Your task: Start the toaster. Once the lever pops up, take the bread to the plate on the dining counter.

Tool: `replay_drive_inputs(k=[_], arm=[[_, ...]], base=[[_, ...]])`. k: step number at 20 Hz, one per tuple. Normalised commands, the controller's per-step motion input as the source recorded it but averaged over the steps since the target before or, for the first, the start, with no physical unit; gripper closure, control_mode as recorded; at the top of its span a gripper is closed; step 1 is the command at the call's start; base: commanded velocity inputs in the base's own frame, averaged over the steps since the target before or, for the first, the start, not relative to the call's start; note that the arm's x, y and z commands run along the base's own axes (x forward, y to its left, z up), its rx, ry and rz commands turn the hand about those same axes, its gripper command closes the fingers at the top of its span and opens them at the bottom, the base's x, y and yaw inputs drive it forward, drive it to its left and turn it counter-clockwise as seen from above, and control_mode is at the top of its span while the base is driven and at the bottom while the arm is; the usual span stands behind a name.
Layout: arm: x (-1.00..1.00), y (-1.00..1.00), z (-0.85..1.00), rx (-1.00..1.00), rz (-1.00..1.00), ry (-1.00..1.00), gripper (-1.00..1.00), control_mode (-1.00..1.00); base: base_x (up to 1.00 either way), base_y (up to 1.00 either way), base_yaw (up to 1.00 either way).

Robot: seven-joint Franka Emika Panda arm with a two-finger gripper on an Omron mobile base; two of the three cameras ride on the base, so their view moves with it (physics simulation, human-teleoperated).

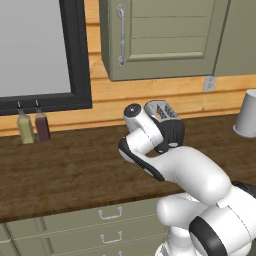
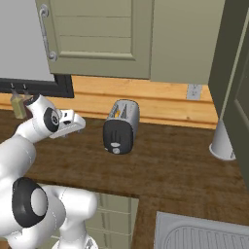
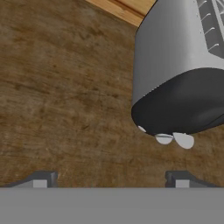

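The toaster [image 2: 120, 127] stands upright on a dark wood-grain counter [image 2: 180, 165], set back near the pale wooden wall panelling [image 2: 160, 104]. Its black end panel, carrying small pale knobs at the bottom, faces the near edge; its silver-grey slotted top faces up, and an orange-tan sliver shows in one slot, too small to identify. In the hand view the toaster [image 3: 179, 74] sits at upper right, black end toward the camera with the pale knobs below it. In the left base view the toaster [image 1: 162, 111] is partly hidden behind the arm, its slotted top and much of its black end panel showing.

The gripper [image 3: 109, 179] is released: its two dark finger tips stand wide apart over bare counter, left of the toaster and apart from it, holding nothing. In the right base view the hand [image 2: 68, 124] hangs above the counter, left of the toaster.

Further out, a pale cylindrical container [image 2: 222, 141] stands on the counter at right. Two small bottles [image 1: 33, 127], one yellowish and one dark red, stand at far left under a black-framed window [image 1: 45, 55]. Green-grey wall cabinets [image 2: 126, 39] hang above; a wall outlet [image 2: 194, 91] lies right of the toaster. A grey sink [image 2: 204, 233] lies at near right.
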Motion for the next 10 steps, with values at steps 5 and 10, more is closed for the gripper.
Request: replay_drive_inputs(k=[5,10], arm=[[0.00,0.00,0.00,0.00,0.00,0.00,-1.00,-1.00],[0.00,0.00,0.00,0.00,0.00,0.00,-1.00,-1.00]], base=[[0.00,0.00,0.00],[0.00,0.00,0.00]])
